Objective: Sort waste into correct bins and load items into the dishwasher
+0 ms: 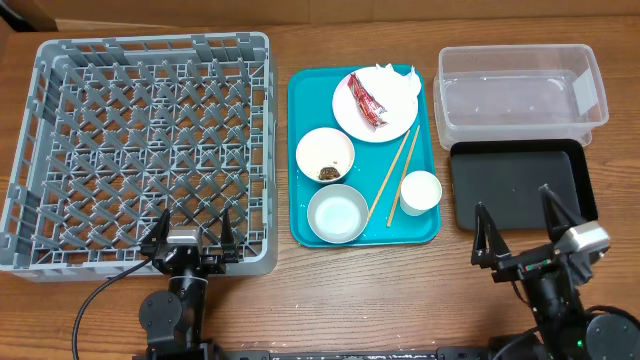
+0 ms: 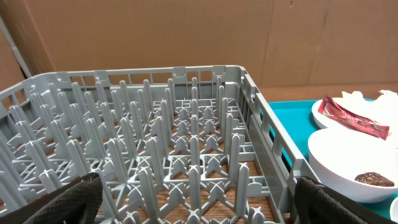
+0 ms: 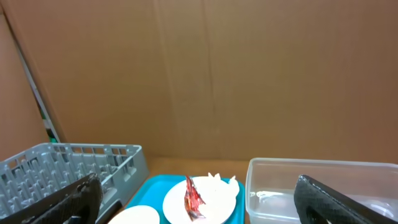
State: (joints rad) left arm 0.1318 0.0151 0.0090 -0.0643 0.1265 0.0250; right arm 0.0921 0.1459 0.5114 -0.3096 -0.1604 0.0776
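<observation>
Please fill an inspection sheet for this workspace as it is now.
Surface: wooden table.
Job's things: grey rack empty; teal tray carries plate with red wrapper and napkin, bowl with brown scraps, second bowl, cup, chopsticks; clear tub and black tray at right.
Clutter: nothing seen.
Grippers: left gripper open by rack's near edge; right gripper open over black tray; both hold nothing.
Cables: black cable beside left arm.
Surroundings: cardboard wall behind.

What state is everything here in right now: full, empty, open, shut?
Dish rack: empty.
Teal tray: loaded with dishes.
Plate: carries wrapper and napkin.
Red wrapper: lying on the plate.
Napkin: crumpled, on the plate.
Bowl with scraps: upright, brown bits inside.
Other bowl: upright, empty.
Cup: upright, empty.
Chopsticks: lying flat on the teal tray.
Clear tub: empty.
Black tray: empty.
Left gripper: open, holding nothing.
Right gripper: open, holding nothing.
</observation>
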